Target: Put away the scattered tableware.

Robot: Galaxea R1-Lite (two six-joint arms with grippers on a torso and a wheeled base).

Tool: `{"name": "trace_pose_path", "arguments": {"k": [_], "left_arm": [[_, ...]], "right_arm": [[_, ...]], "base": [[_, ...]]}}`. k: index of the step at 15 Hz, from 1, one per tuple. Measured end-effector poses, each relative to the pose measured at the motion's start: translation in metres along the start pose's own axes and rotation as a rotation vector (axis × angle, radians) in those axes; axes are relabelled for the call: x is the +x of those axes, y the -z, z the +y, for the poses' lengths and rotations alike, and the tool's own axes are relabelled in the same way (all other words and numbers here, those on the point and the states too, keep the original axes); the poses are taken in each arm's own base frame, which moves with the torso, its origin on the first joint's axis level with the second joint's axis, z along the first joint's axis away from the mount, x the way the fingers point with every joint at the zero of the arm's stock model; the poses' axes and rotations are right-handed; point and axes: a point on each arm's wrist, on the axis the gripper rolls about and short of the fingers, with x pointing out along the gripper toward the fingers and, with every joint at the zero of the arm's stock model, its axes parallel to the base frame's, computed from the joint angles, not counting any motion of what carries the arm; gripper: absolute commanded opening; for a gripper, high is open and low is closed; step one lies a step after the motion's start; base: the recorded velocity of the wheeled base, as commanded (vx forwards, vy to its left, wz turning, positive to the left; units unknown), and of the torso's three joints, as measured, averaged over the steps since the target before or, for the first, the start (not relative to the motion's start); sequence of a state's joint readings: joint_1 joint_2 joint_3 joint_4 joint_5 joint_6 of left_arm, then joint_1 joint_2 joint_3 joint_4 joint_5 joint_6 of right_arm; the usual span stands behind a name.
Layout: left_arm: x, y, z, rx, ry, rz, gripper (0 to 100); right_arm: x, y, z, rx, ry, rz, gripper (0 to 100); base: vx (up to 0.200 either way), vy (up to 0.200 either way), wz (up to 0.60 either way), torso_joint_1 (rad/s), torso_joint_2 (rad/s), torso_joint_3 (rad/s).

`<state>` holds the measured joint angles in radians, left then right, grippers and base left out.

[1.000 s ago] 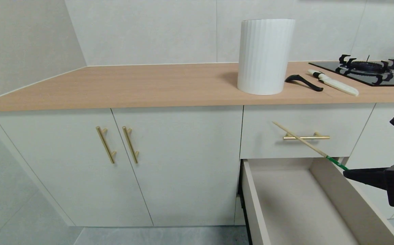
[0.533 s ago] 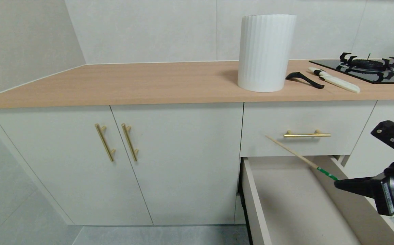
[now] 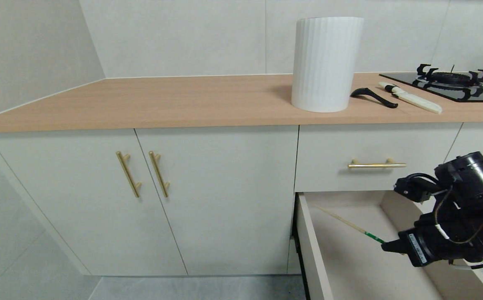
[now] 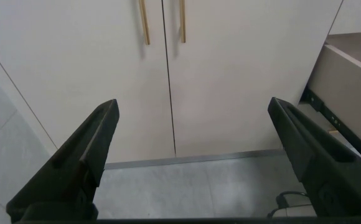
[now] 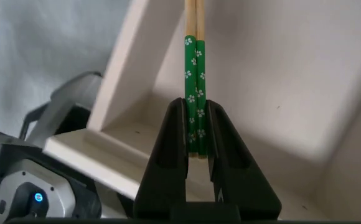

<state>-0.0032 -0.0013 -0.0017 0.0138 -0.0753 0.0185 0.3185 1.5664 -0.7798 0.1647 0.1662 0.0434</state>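
Right gripper (image 3: 387, 246) is clamped on the green-banded end of the chopsticks (image 3: 345, 223), which are held slanted inside the pulled-out drawer (image 3: 308, 237), while the left gripper (image 4: 193, 124) is held, fingers spread apart, to that drawer's left.

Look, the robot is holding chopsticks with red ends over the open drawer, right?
Not quite. The chopsticks have green ends with white flowers, not red, as the right wrist view shows. The right gripper does hold them over the open drawer.
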Motion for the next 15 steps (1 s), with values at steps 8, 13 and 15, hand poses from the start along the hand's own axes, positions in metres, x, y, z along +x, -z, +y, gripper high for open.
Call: {"name": "trace_pose_path", "arguments": {"k": [8,13,15], "left_arm": [[0.0,0.0,0.0,0.0,0.0,0.0,100],[0.0,0.0,0.0,0.0,0.0,0.0,100],[0.0,0.0,0.0,0.0,0.0,0.0,100]], "right_arm": [[0.076,-0.018,-0.015,0.171,0.104,0.058,0],[0.111,-0.01,-0.019,0.186,0.156,0.092,0],[0.122,-0.008,-0.02,0.196,0.154,0.085,0]], "base": [[0.0,0.0,0.0,0.0,0.0,0.0],[0.0,0.0,0.0,0.0,0.0,0.0],[0.0,0.0,0.0,0.0,0.0,0.0]]}}
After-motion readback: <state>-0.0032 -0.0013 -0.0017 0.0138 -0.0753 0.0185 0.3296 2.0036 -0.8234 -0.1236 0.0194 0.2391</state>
